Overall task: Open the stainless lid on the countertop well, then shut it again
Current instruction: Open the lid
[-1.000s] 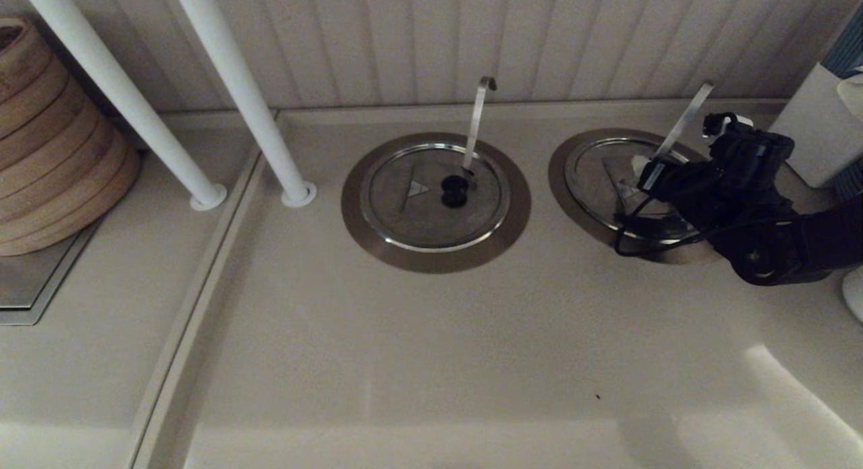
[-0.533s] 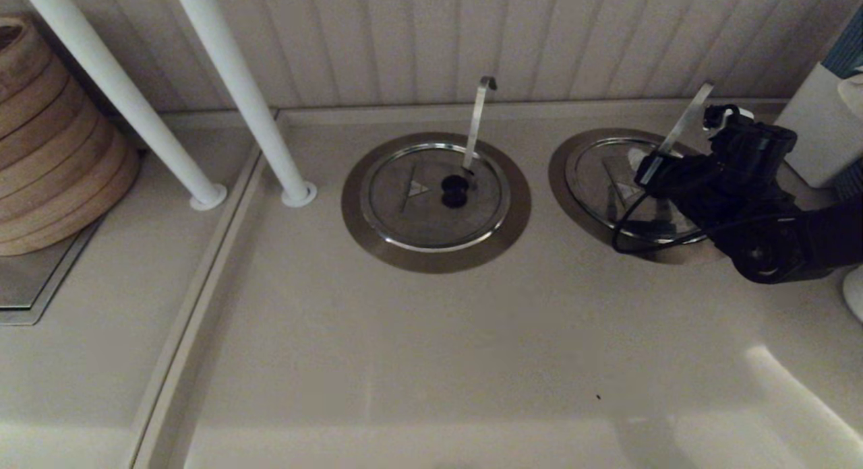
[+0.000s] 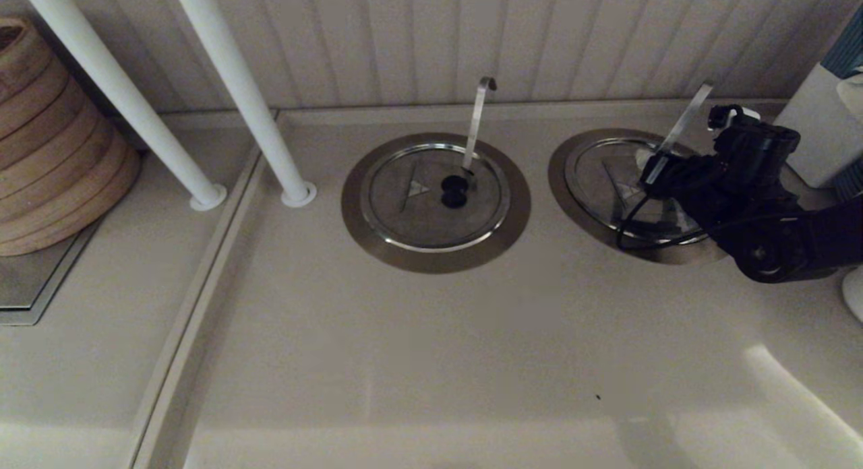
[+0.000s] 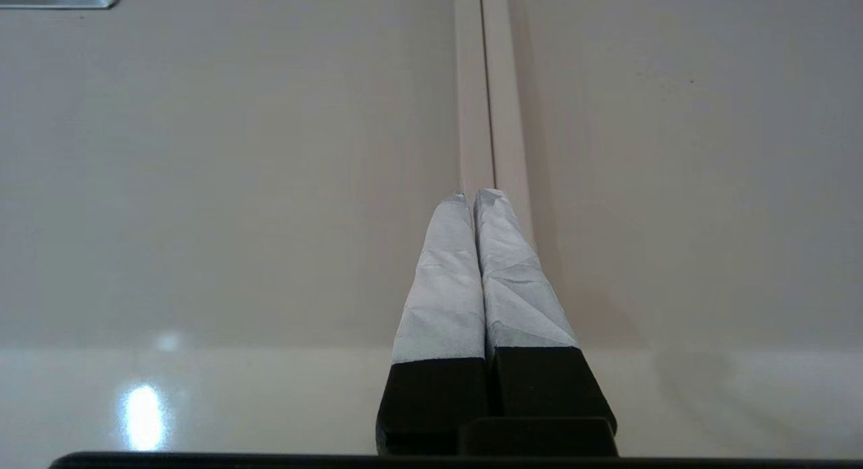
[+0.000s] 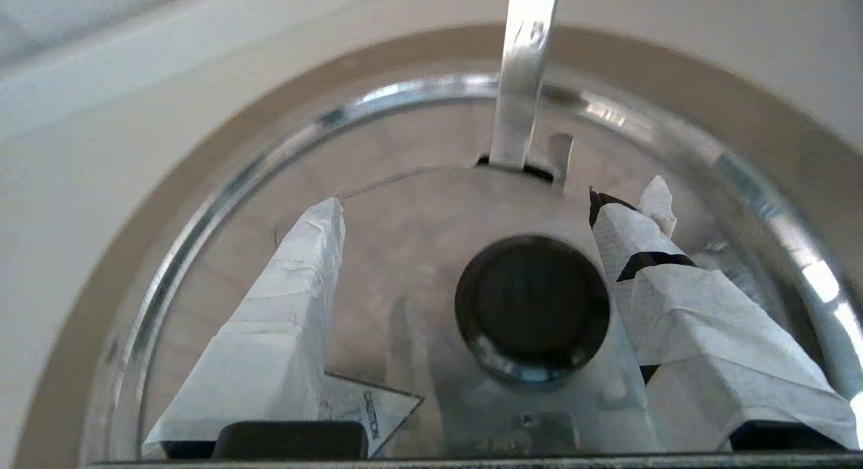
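the right gripper (image 5: 472, 206) hangs over the lid (image 3: 610, 176), which lies flat in the right-hand well (image 3: 563, 186), beside the twin lid (image 3: 431, 196). its fingers (image 5: 296, 280) are spread wide, with the black knob (image 5: 532, 307) between them and untouched. the left gripper (image 4: 479, 196), fingers pressed together, sits over bare counter (image 4: 202, 186).

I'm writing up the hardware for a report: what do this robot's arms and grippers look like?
The right arm is black and bulky, with a round joint and a black cable looping off it. The right gripper and left gripper each have two tapered fingers wrapped in crinkled white tape on black bases.
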Available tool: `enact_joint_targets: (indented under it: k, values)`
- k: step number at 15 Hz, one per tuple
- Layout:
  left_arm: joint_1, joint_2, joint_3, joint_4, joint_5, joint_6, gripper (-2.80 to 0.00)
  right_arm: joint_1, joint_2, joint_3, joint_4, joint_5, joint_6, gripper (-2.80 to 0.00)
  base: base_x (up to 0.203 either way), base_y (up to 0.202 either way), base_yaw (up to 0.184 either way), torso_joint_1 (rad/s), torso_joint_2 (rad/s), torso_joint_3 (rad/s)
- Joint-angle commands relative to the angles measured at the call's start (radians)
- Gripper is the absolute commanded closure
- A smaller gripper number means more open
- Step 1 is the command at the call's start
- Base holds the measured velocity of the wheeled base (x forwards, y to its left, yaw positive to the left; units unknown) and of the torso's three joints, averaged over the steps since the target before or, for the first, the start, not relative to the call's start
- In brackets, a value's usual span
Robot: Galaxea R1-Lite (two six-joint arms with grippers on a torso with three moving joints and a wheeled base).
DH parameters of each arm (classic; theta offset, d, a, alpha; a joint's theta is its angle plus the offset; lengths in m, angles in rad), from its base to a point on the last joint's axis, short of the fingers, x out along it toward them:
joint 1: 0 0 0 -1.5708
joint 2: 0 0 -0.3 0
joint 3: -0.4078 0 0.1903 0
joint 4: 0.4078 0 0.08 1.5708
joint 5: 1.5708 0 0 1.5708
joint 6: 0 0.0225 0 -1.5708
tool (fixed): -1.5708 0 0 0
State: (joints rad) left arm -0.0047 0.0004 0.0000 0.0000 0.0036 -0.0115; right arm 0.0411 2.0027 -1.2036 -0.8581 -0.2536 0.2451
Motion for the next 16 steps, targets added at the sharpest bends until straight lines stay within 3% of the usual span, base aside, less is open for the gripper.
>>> enact_joint_targets:
  k: [1,16]
  values:
    - [0.0,0.001,0.0,0.0,0.0,-0.001,0.0,-0.011,0.033,0.0,-0.001,-0.006,-0.007,-2.8,0.0,0.0,0.0,0.0,0.0,0.0]
    - [0.0,0.001,0.0,0.0,0.0,-0.001,0.0,0.026,0.013,0.022,-0.01,-0.006,-0.007,-2.8,0.0,0.0,0.0,0.0,0.0,0.0]
